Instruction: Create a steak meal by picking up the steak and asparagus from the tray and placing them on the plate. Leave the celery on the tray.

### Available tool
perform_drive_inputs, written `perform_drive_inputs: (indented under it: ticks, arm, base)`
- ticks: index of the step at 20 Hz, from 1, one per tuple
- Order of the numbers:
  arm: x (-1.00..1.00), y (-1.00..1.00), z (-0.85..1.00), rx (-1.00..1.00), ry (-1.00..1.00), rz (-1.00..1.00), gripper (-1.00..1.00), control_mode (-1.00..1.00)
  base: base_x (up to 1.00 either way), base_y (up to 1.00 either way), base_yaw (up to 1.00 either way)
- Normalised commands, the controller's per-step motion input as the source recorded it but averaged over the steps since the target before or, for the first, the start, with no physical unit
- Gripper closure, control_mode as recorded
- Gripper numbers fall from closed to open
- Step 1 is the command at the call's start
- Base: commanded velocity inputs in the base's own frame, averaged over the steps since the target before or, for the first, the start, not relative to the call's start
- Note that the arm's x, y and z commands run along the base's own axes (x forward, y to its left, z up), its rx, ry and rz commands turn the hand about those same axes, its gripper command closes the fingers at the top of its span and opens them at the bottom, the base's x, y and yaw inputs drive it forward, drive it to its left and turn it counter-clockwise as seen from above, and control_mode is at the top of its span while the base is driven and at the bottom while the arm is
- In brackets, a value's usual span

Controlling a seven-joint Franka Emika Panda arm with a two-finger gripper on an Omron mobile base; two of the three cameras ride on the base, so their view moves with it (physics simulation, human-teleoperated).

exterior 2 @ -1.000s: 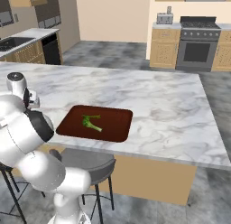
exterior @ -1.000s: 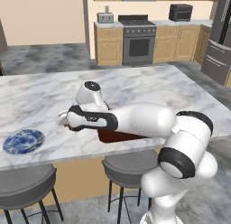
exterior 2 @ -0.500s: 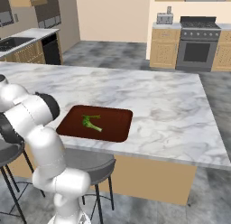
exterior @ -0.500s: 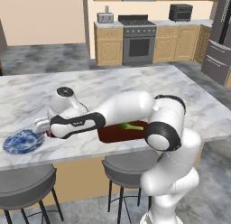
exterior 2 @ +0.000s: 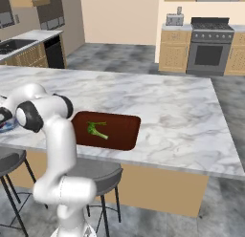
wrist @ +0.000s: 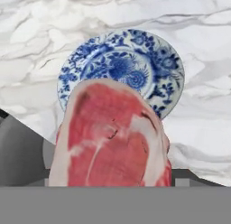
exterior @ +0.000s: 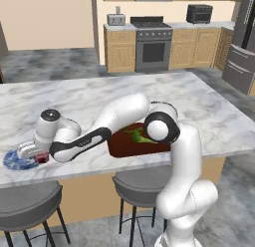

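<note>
Now; gripper point(exterior: 40, 157) jaws spread wide, clamped on steak point(wrist: 113, 137); above plate point(wrist: 155, 60)

I can read no text, label, brand, number or sign anywhere in these views. The plate point(wrist: 122, 69) below me carries only a blue-and-white floral pattern, with no lettering in it. The appliances on the far wall are too small and blurred for any marking to be made out.
</note>
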Motion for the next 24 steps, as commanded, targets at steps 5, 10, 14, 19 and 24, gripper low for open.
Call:
perform_drive_inputs:
  ticks: [5, 10, 14, 19, 24]
  arm:
    - [0.31, 0.60, -0.26, -0.04, 0.10, 0.00, 1.00, -1.00]
    - [0.48, 0.09, -0.12, 0.00, 0.05, -0.02, 1.00, -1.00]
    - [0.47, 0.00, -0.23, 0.00, 0.02, 0.00, 1.00, -1.00]
    - [0.41, 0.04, -0.36, -0.01, 0.00, 0.00, -1.00, -1.00]
    - [0.11, 0.03, -0.18, -0.02, 0.00, 0.00, -1.00, -1.00]
  base:
    - [0.00, 0.00, 0.00]
    - [0.00, 0.00, 0.00]
    - [0.00, 0.00, 0.00]
    - [0.00, 0.00, 0.00]
    - [0.00, 0.00, 0.00]
